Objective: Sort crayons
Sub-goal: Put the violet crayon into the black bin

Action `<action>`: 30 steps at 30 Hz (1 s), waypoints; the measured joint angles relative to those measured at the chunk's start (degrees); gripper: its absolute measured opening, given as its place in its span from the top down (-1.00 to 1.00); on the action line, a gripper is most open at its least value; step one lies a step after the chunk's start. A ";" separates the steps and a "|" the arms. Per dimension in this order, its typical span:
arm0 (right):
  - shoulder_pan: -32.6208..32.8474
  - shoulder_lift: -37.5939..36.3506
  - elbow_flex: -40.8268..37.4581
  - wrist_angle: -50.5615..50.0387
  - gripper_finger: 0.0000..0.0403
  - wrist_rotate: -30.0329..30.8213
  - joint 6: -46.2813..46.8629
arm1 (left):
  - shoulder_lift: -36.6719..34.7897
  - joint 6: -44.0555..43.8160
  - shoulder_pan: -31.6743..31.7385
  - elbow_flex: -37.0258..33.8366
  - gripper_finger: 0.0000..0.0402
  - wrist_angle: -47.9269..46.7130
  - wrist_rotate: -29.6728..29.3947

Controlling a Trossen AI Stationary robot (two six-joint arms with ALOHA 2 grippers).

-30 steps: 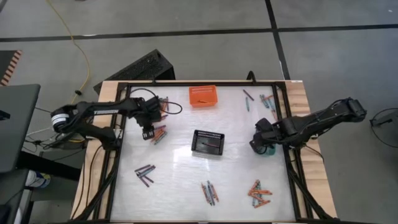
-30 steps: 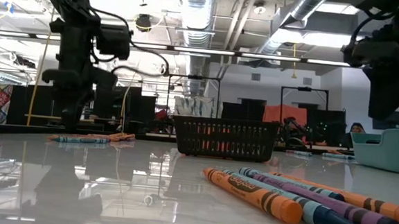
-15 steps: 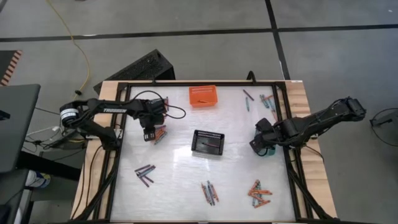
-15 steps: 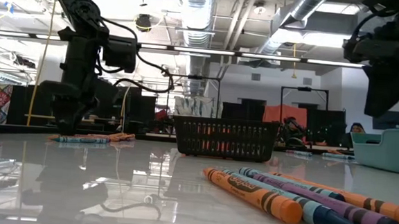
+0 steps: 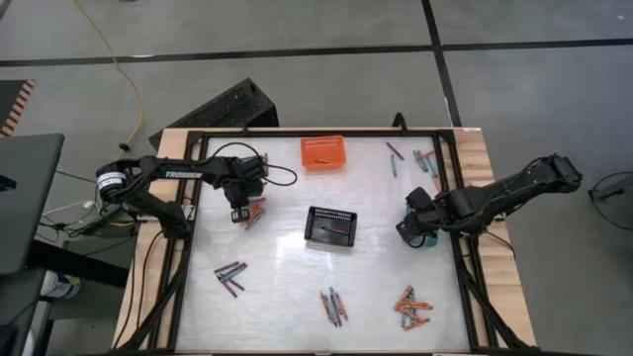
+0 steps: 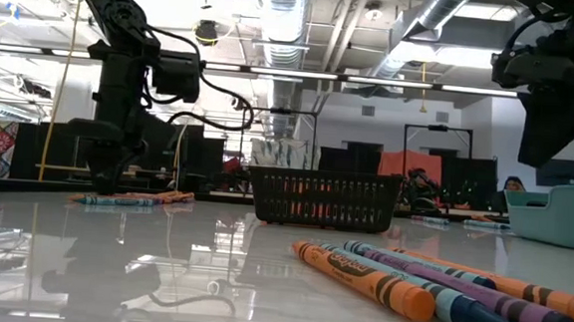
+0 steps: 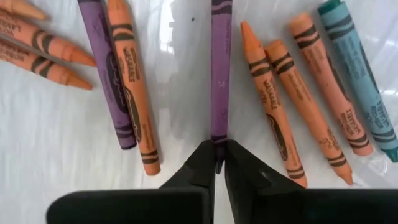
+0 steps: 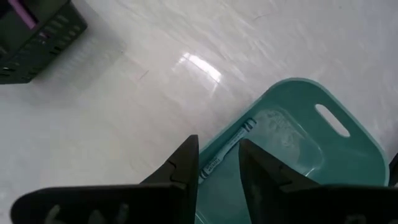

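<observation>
Left wrist view shows the left hand (image 7: 217, 163) pinched shut on the near end of a purple crayon (image 7: 220, 68), which lies flat on the desk (image 7: 50, 137) straight ahead of the fingertips, orange crayons (image 7: 270, 102) close on either side. Because the grip looks to catch only the tip, lift slowly and straight up so the stick neither pivots nor drags its neighbours. The right hand (image 8: 217, 163) hangs half-open over the teal basket (image 8: 348, 149), gripping nothing.

Orange crayons (image 7: 273, 112) crowd both sides of the left pincer (image 7: 217, 163).
</observation>
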 joint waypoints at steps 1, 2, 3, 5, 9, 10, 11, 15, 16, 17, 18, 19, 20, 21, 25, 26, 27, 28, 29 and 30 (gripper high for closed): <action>0.00 0.00 0.00 0.00 0.46 0.01 0.00 | 0.00 0.02 0.00 0.01 0.96 0.17 0.02; 0.00 0.00 0.00 0.02 0.46 0.01 -0.01 | 0.00 0.03 0.01 0.03 0.97 0.27 0.04; 0.00 0.00 0.00 0.02 0.46 0.02 0.00 | 0.00 0.03 0.01 0.04 0.98 0.40 0.05; 0.00 0.00 0.00 0.02 0.46 0.02 -0.01 | 0.00 0.05 0.01 0.07 0.98 0.64 0.08; 0.00 0.00 0.01 0.02 0.46 0.02 0.00 | -0.02 0.05 0.01 0.18 0.99 0.97 0.10; 0.00 0.00 0.02 0.03 0.46 0.02 0.00 | -0.01 0.05 0.01 0.39 0.99 0.85 0.11; 0.00 0.00 0.02 0.04 0.46 0.02 0.00 | 0.03 0.06 0.01 0.70 0.99 0.65 0.12; 0.00 0.00 0.02 0.03 0.46 0.04 -0.05 | 0.02 0.10 0.01 3.10 1.00 0.10 0.20; 0.00 0.00 0.02 0.02 0.46 0.04 -0.11 | 0.04 0.17 0.01 3.73 1.00 -0.62 0.18; 0.00 0.00 0.02 0.04 0.46 0.04 -0.24 | 0.04 0.36 -0.02 4.58 1.00 -1.25 0.18; 0.00 0.00 0.02 0.07 0.46 0.04 -0.28 | 0.04 0.48 -0.21 5.46 1.00 -1.53 0.18; 0.00 0.00 0.02 0.07 0.46 0.04 -0.30 | 0.04 0.47 -0.43 6.43 1.00 -1.68 0.17; 0.00 0.00 0.02 0.07 0.46 0.04 -0.42 | 0.04 0.45 -0.76 7.31 1.00 -1.92 0.22; 0.00 0.00 0.02 0.07 0.46 0.05 -0.44 | 0.04 0.41 -1.15 8.22 1.00 -2.37 0.72; 0.00 0.00 0.02 0.07 0.46 0.14 -0.63 | 0.04 -0.17 -3.72 12.60 1.00 -2.31 5.56; 0.00 0.00 0.02 0.07 0.46 0.19 -0.68 | 0.03 -0.20 -4.67 13.76 1.00 -2.08 6.46; 0.00 0.00 0.02 0.17 0.46 0.22 -1.05 | 0.02 -0.21 -5.82 14.83 1.00 -1.70 7.14; 0.00 0.00 0.02 0.41 0.46 0.25 -1.40 | 0.02 -0.24 -7.06 15.99 1.00 -1.22 7.94; 0.02 0.00 0.02 0.71 0.46 0.28 -1.70 | 0.02 -0.26 -8.27 17.24 1.00 -0.85 8.65; 0.10 0.00 0.02 1.11 0.46 0.30 -1.92 | 0.02 -0.55 -9.54 18.37 1.00 -0.33 9.20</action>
